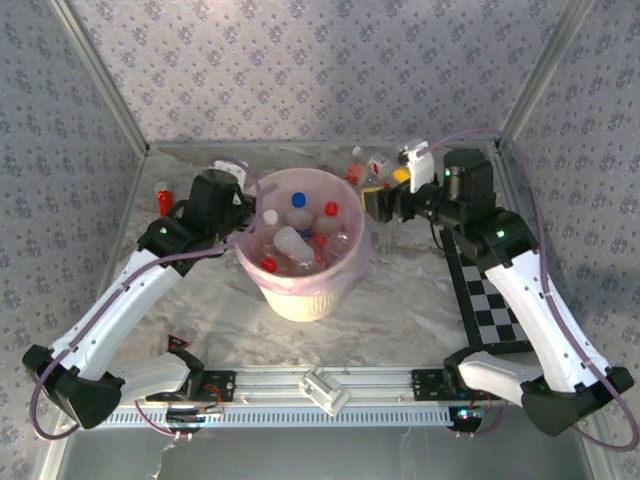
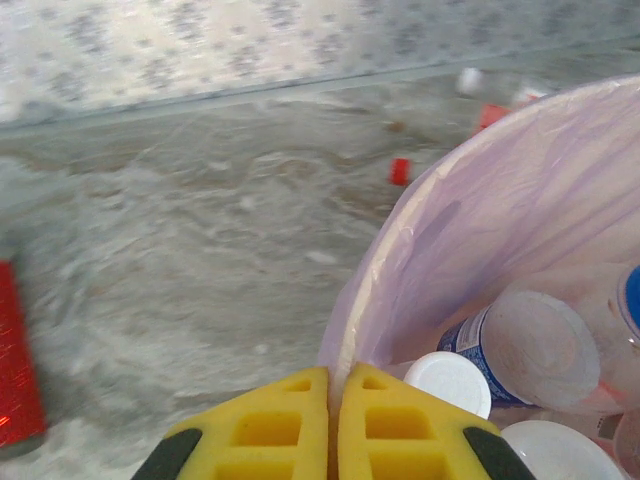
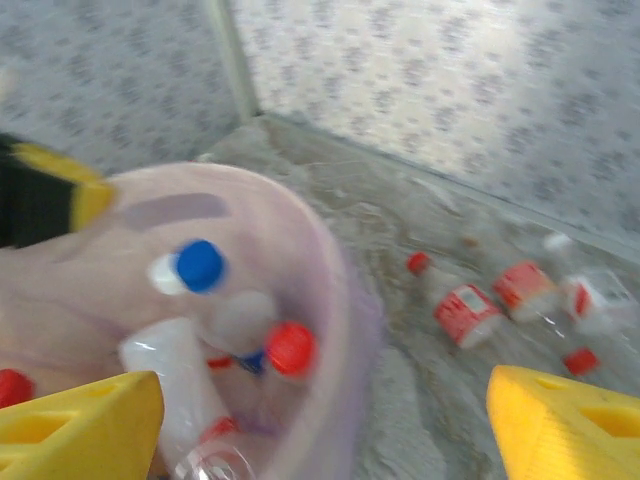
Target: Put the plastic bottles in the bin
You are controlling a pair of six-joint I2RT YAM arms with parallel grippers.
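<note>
Left gripper (image 2: 333,382): yellow pads pressed close together, the bin's rim and liner pinched between them; holding the bin by its left rim.
Right gripper (image 3: 322,385): fingers spread wide and empty; poised at the bin's right rim, pointing inward.
Bin: upright at mid-table, between the two grippers; pink liner (image 2: 520,190) folded over the rim.
Binned bottles (image 1: 296,244): a heap of clear ones inside the liner, with red, blue and white caps showing; one blue cap and one red cap plain in the right wrist view.
Loose bottles (image 3: 466,312): three or so with red labels, lying on their sides close together near the far edge of the table, just right of the bin; exact count lost to blur.
Loose red cap (image 3: 580,361): on the table just beside that group; possibly a bottle seen end-on, hard to tell.
Lone bottle (image 1: 163,191): red-bodied, near the far end of the left edge, beside the left arm.
Checkerboard (image 1: 492,300): flat along the right edge, partly under the right arm.
Step in hand: the drop-off, judging by wide, empty jaws at the rim. Most of the job looks done, with a handful left on the table.
Next move calls for: swinging the right gripper out toward the far edge just right of the bin with jaws kept wide, lowering across the body of the nearest red-labelled bottle, then closing gently. Thin plastic, so likely to crush or roll away.
Left side: lone bottle best suited to the left gripper; opening needed first.
</note>
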